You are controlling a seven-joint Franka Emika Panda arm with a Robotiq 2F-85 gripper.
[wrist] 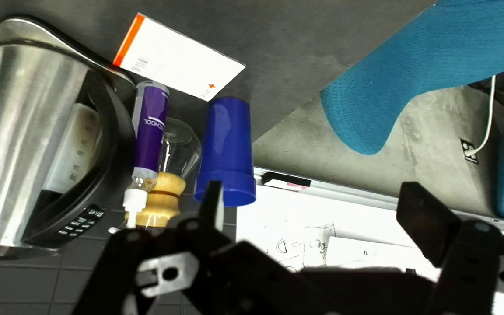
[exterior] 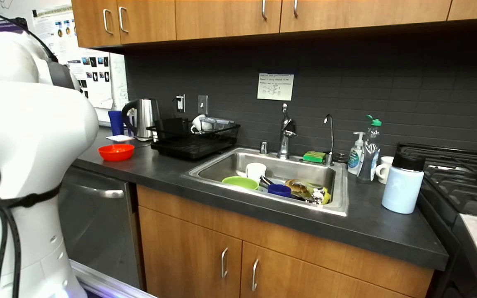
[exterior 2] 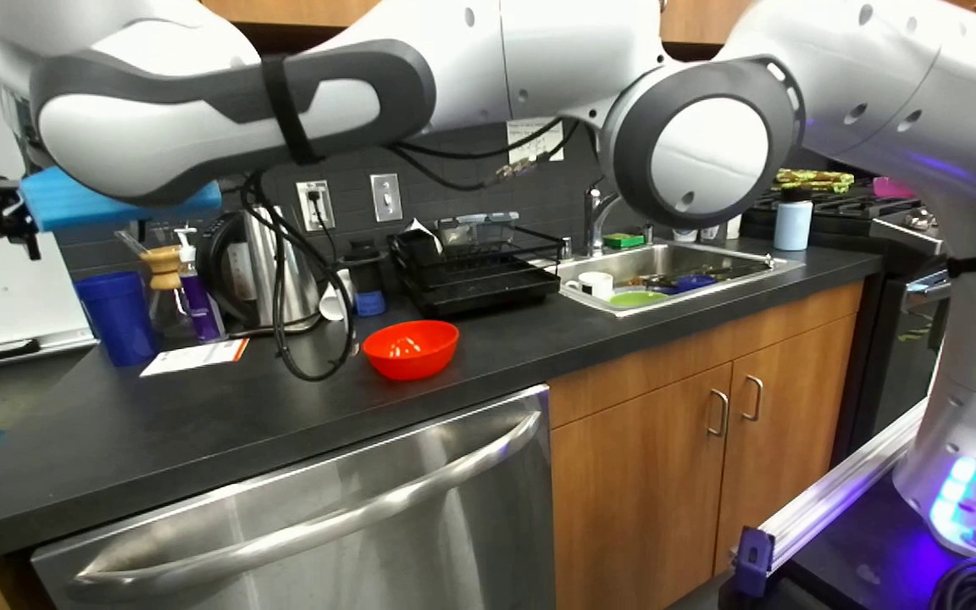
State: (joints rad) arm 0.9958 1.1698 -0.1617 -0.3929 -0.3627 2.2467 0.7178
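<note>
Gripper [wrist: 315, 197] fills the foreground of the wrist view — fingers [wrist: 427, 221] spread wide, nothing between them. Progress, as judged: positioning only, with contact and grasp not yet made. Blue cup [wrist: 230, 144] stands upright near the back corner of the counter [exterior 2: 158, 424], by its end edge, card [wrist: 180, 59] just beside it and purple bottle [wrist: 152, 127] near. One fingertip crosses the cup's rim in the wrist view; an exterior view puts the gripper higher than the cup — apart, untouched.
</note>
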